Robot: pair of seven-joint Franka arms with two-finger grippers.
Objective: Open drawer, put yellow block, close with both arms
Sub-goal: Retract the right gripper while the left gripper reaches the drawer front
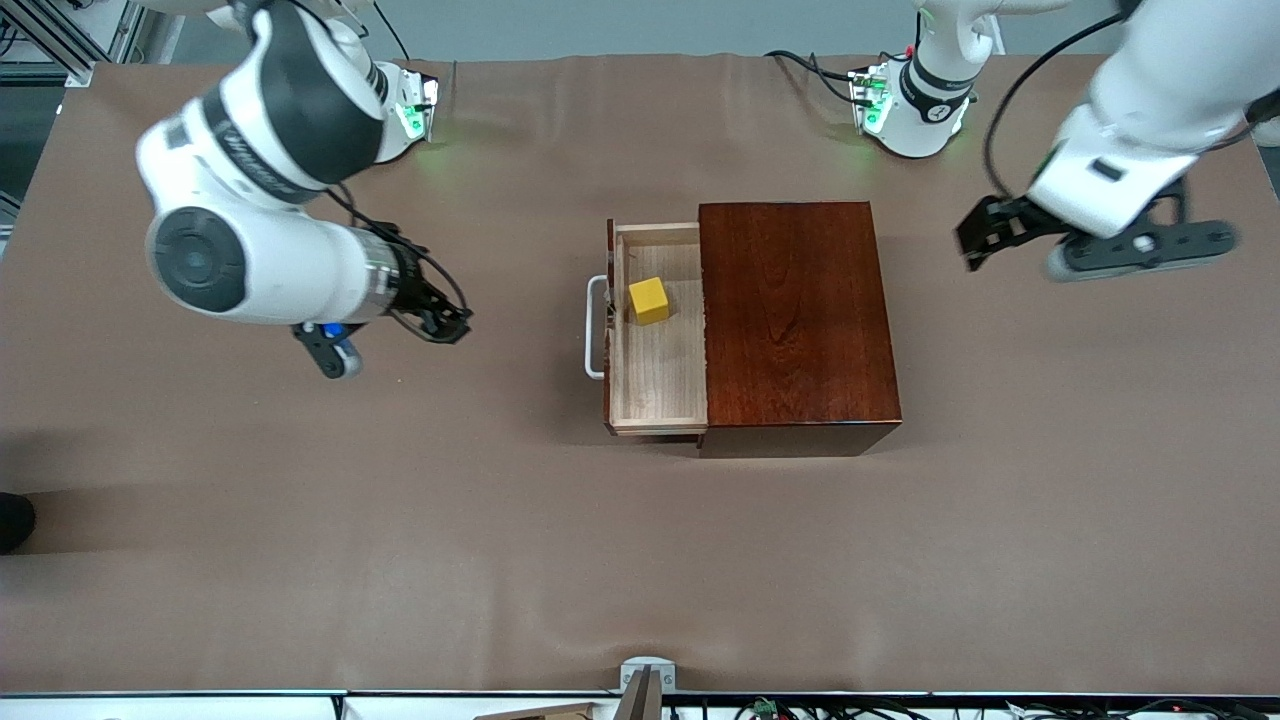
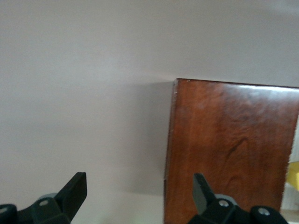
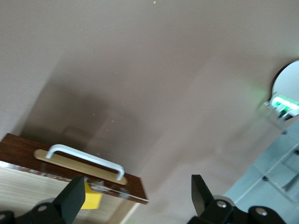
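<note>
— Two grippers, both clear of the work? Front view first.

— Yes. The drawer [image 1: 657, 330] stands open toward the right arm's end, the yellow block [image 1: 649, 300] inside. Right gripper [image 1: 440, 322] hangs over bare table, left gripper [image 1: 985, 240] likewise; their jaws are hard to read here.

— Left wrist view?

— Fingers [image 2: 74, 191] spread, empty; the box [image 2: 231, 149] is stiff and glossy, likely slippery, and the drawer itself is cut off.

— Right wrist view?

— Jaws released; the handle [image 3: 86, 160] looks the rigid place to push, and the block is half hidden.

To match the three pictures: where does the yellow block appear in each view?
Front view: yellow block lies in the open drawer, in its part farther from the camera.
Left wrist view: a yellow sliver at the picture's edge, past the wooden box.
Right wrist view: block beneath the drawer front.
Shared landmark: the wooden box with its drawer.
</note>
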